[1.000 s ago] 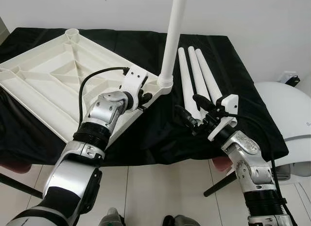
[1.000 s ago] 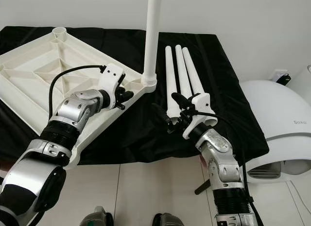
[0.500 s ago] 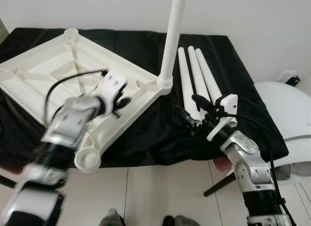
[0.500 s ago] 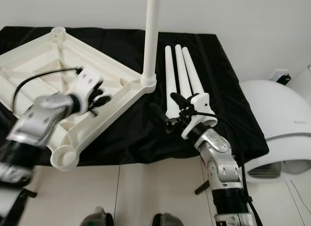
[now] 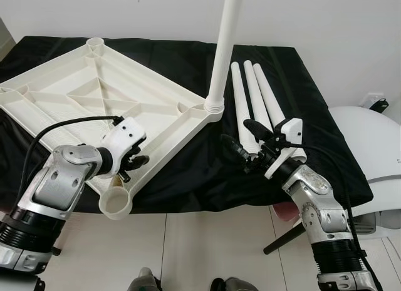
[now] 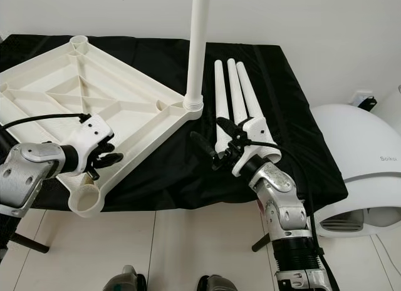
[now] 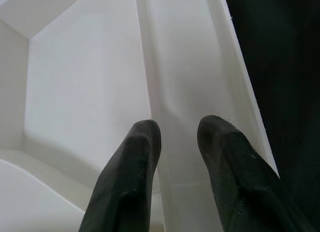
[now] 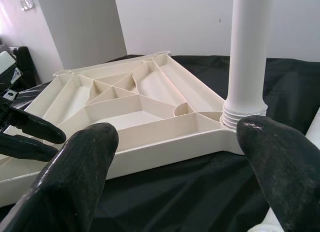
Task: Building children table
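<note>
Hovering left gripper (image 5: 130, 164) over upturned tabletop (image 5: 94, 100), right gripper (image 5: 243, 144) open

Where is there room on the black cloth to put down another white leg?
Bare black cloth lies between the upturned tabletop and the right gripper, and right of the three loose legs. It is crowded around the screwed-in leg.
</note>
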You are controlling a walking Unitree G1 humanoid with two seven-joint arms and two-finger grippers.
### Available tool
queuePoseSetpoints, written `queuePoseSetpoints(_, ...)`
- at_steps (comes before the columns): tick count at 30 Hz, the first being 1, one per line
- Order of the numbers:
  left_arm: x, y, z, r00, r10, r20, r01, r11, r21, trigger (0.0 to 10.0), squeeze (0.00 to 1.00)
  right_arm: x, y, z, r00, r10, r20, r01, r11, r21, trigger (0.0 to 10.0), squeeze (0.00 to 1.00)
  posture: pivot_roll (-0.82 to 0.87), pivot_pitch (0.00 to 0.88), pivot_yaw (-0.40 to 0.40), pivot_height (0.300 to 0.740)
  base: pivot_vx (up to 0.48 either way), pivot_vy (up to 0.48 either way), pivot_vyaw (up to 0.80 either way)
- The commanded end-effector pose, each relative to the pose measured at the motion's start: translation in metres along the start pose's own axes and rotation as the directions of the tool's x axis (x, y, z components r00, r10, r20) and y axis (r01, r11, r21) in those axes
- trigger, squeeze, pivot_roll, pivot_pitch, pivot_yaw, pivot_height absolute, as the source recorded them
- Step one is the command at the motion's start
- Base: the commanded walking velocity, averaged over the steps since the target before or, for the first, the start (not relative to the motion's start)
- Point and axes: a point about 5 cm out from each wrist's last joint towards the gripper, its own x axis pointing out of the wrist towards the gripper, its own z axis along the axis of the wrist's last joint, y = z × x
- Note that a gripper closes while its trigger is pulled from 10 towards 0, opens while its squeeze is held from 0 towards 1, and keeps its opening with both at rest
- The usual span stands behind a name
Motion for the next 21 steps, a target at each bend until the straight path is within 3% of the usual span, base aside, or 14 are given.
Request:
queuePoseSetpoints(1,0.003,-0.002,-0.011,0.997,0.043,-0.058,-0.044,0.999,-0.022,10.0,0.0,-0.002,0.0,0.0,1.0,0.0,-0.004,0.0,1.0,-0.005,10.0,0.0,0.01,0.053,-0.005,0.74,0.0,0.0,0.0)
queuePoseSetpoints(4,0.005,-0.004,-0.016,0.995,0.048,-0.083,-0.05,0.998,-0.026,10.0,0.0,-0.002,0.0,0.0,1.0,-0.003,-0.004,0.003,1.0,-0.005,10.0,0.0,0.01,0.054,-0.006,0.74,0.0,0.0,0.0)
queuePoseSetpoints(8,0.021,-0.006,-0.021,0.987,0.077,-0.142,-0.089,0.993,-0.08,10.0,0.0,-0.003,-0.005,0.003,1.0,-0.013,-0.002,0.013,1.0,-0.014,10.0,0.0,0.0,0.057,-0.01,0.74,0.0,0.0,0.0)
queuePoseSetpoints(16,0.041,0.002,-0.012,0.98,0.138,-0.144,-0.164,0.969,-0.186,10.0,0.0,-0.004,-0.007,0.007,1.0,-0.023,0.004,0.023,0.999,-0.027,10.0,0.0,-0.01,0.057,-0.009,0.74,0.0,0.0,0.0)
queuePoseSetpoints(21,0.048,0.006,-0.007,0.98,0.152,-0.132,-0.177,0.962,-0.206,10.0,0.0,-0.004,-0.007,0.008,1.0,-0.026,0.006,0.026,0.999,-0.03,10.0,0.0,-0.02,0.059,-0.003,0.74,0.0,0.0,0.0)
